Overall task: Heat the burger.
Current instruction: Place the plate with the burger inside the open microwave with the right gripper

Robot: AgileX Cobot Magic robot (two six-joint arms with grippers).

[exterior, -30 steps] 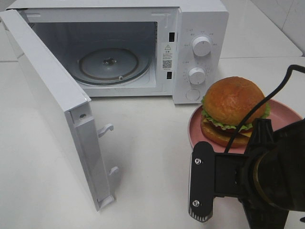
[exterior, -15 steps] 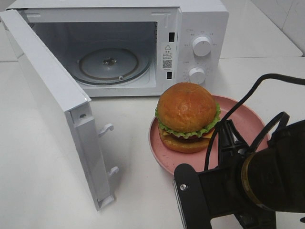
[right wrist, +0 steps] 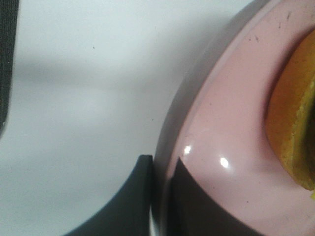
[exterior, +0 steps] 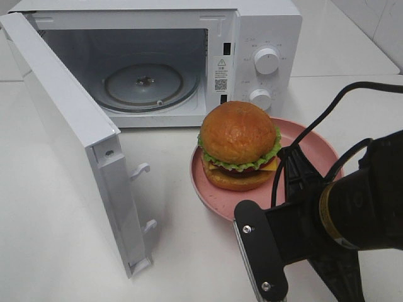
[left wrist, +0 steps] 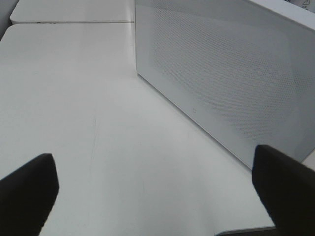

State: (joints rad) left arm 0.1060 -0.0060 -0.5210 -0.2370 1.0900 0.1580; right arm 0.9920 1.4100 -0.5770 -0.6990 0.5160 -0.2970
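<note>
Right hand [right wrist: 161,164] gripping plate [exterior: 216,200] rim; burger [exterior: 238,141] shifted left, nearer microwave [exterior: 267,28].

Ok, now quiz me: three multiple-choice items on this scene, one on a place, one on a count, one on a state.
1. The burger sits:
A) on the bare table
B) on the pink plate
C) in a bowl

2. Dials showing on the microwave:
A) one
B) two
C) four

3. The microwave's door is:
A) shut
B) taken off
C) swung open

Key:
1 B, the bun rests on the plate in front of the control panel.
2 B, two white dials stand one above the other.
3 C, the cavity inside is in plain sight.
</note>
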